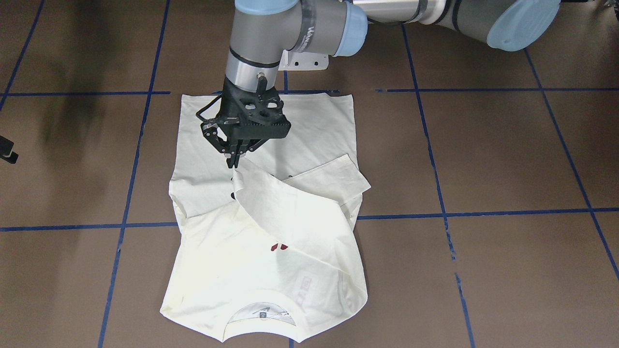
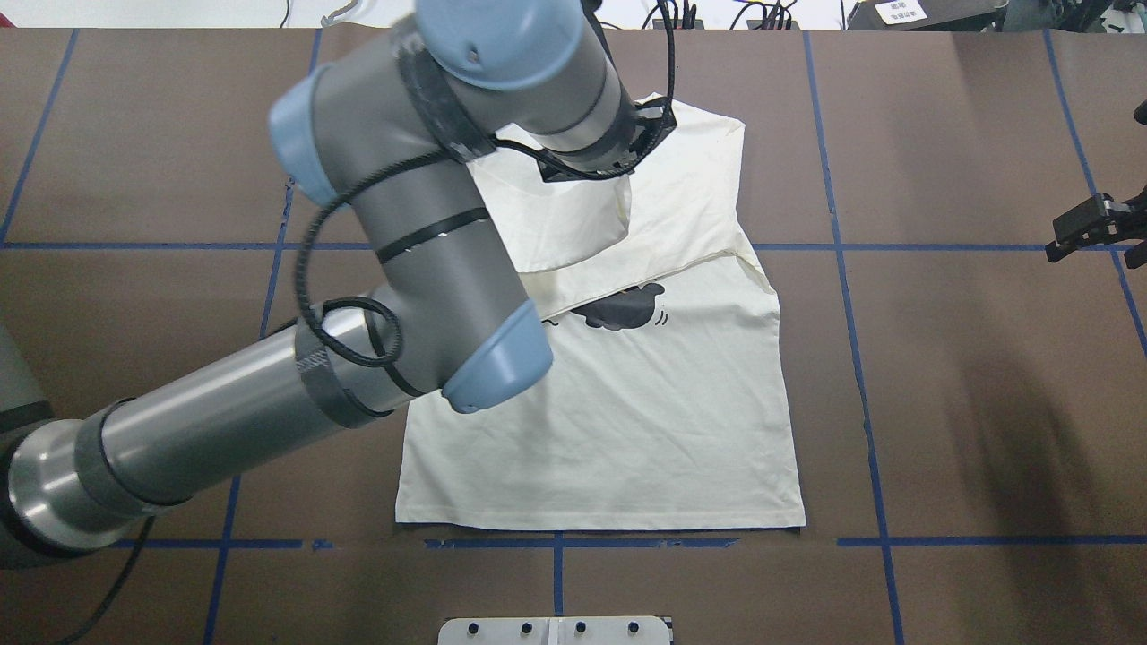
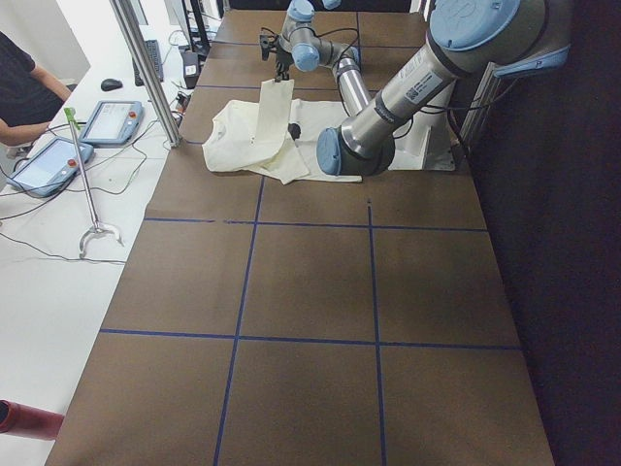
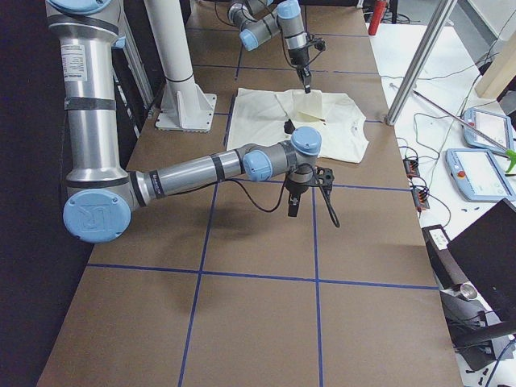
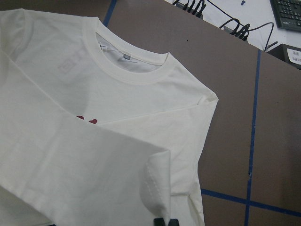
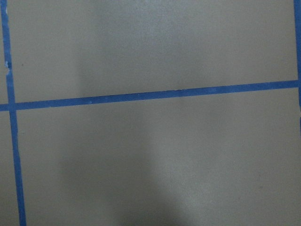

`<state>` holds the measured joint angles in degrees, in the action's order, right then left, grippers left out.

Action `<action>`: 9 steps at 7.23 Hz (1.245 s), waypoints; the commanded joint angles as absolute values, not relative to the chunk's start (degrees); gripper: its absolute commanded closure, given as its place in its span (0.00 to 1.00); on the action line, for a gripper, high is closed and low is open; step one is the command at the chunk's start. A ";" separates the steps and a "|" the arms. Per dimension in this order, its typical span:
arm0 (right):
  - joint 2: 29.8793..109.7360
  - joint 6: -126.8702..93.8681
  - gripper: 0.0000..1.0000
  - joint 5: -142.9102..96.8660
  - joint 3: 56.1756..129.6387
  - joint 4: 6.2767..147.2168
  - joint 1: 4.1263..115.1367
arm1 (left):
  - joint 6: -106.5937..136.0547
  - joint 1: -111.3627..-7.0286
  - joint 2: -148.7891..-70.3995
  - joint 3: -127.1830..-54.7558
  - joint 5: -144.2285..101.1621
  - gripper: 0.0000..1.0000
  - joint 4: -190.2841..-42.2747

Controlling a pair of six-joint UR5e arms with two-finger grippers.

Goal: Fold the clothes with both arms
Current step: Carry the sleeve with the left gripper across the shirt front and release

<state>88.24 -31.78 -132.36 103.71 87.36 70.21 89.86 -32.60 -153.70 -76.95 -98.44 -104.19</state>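
Note:
The cream-white T-shirt (image 1: 271, 270) lies front up on the brown table, collar towards the operators' side. Part of the black cat print (image 2: 623, 309) and a bit of red lettering (image 1: 279, 247) show. My left gripper (image 1: 234, 163) is shut on the cuff of one long sleeve (image 1: 280, 208) and holds it raised over the middle of the shirt. The left wrist view shows the pinched cloth (image 5: 155, 183) at the fingertips. The other sleeve (image 1: 333, 179) lies folded across the chest. My right gripper (image 2: 1089, 228) hovers over bare table well off the shirt; its jaws are open.
Blue tape lines (image 1: 483, 212) grid the table. The white pedestal base plate (image 1: 304, 60) stands at the robot's edge behind the shirt's hem. A metal post (image 3: 146, 68) and tablets (image 3: 112, 121) are beyond the operators' edge.

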 commanded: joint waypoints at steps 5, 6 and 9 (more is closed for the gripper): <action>87.98 -31.99 0.00 -132.36 103.09 87.36 70.14 | 98.00 -20.49 -163.39 -53.37 -88.69 0.70 -122.91; 87.72 -31.99 0.00 -132.97 103.01 87.36 70.05 | 95.65 -20.39 -162.87 -52.48 -88.77 0.01 -127.05; 87.28 -32.34 0.00 -135.25 103.62 85.88 69.96 | 93.69 -20.83 -160.68 -55.96 -89.03 0.00 -127.01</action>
<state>87.38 -32.08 -134.10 103.34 86.94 70.02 94.09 -20.58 -161.76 -54.04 -88.85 -127.34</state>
